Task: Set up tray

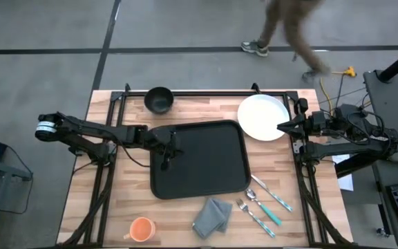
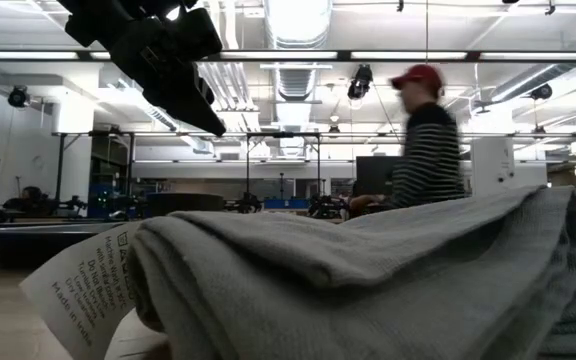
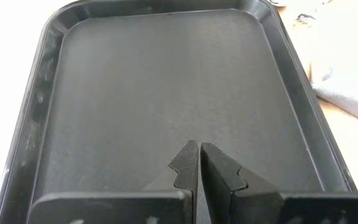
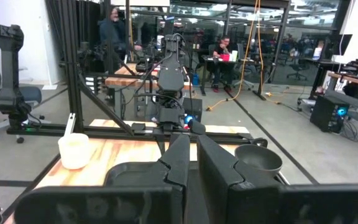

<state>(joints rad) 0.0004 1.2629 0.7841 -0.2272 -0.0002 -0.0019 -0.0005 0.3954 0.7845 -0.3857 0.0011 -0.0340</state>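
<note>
The tray (image 1: 209,162) sits mid-table, nothing in it, long axis running left-right btwn the two arms. Left gripper (image 1: 166,153) hangs just over the tray's left rim, fingers clenched together w/ nothing btwn them; left wrist view shows the bare tray floor (image 3: 166,93) stretching away from the tips, so the tray lies straight ahead of & under this claw. Left arm is the nearer one. Right gripper (image 1: 282,127) is off the tray's right far corner, at the edge of the white plate (image 1: 261,116), fingers also pressed shut, holding nothing. Around the tray: black bowl (image 1: 159,100), empty, past its far-left corner; folded grey cloth (image 1: 213,216), forks/spoon w/ teal handles (image 1: 264,204) along its near side; orange cup (image 1: 141,229) near-left, contents can't tell. Likely next: loading items onto the tray.
</note>
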